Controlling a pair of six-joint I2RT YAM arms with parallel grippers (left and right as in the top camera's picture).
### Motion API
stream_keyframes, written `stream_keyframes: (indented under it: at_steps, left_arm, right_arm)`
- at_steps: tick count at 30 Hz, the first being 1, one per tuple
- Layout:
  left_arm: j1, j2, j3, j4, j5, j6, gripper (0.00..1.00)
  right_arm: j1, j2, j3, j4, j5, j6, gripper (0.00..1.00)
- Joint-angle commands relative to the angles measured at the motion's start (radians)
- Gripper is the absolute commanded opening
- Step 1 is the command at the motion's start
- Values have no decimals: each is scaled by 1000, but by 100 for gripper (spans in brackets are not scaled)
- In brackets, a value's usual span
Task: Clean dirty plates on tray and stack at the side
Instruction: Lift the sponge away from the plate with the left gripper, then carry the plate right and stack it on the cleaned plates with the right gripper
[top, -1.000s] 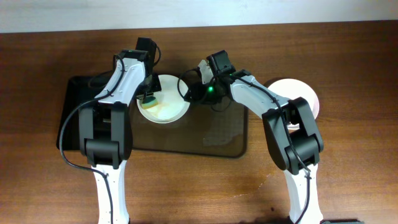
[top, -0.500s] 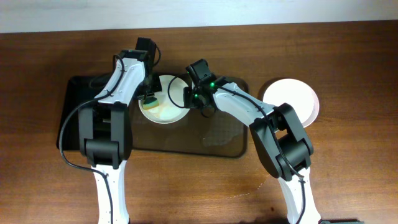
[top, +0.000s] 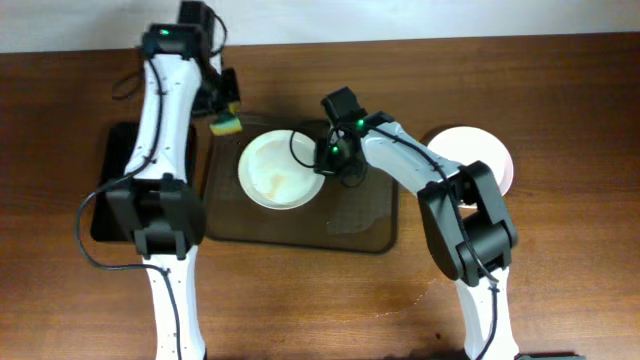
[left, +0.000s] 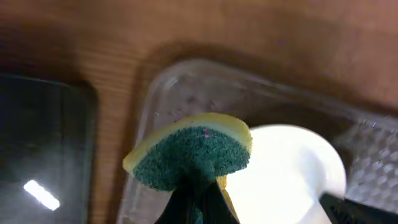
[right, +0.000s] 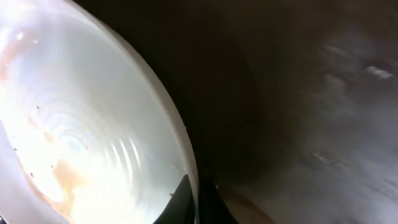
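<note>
Overhead: two plates show. One dirty plate (top: 280, 172), smeared brown, lies on the brown tray (top: 360, 225); a second plate (top: 478, 150) sits on the table to its right. One black tray (top: 112, 170) lies to the left. The left gripper (top: 226, 112) pinches one sponge (top: 229, 125) over the brown tray's far-left corner. The right gripper (top: 328, 156) is at the dirty plate's right rim.

Left wrist: the fingers clamp the green-faced sponge.

Right wrist: the fingers nip the dirty plate's rim.

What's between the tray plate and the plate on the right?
The right gripper and its arm. Between the plate and the side plate lie tray and table; the right gripper grips the plate's rim, its arm spanning that gap.
</note>
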Motion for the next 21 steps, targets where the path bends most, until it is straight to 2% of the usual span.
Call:
stream_keyframes:
  at_steps: [1,8,13,17,21]
  left_arm:
    - [20,-8,33,-5,15,19,1]
    - [19,-8,33,1,14,19,1]
    - [19,-8,33,1,14,19,1]
    - [19,-8,33,1,14,19,1]
    - [19,-8,33,1,14,19,1]
  right_arm:
    - [-8,-71,-34,-85,142,-55,4]
    - [15,-247,-34,-280,463,-58,4]
    - [84,-338,-34,-328,726,-49,4]
    - [219,-399,-34,-390,1166,-4,4]
    - [373,-401,-34,-444,1513,-4,4]
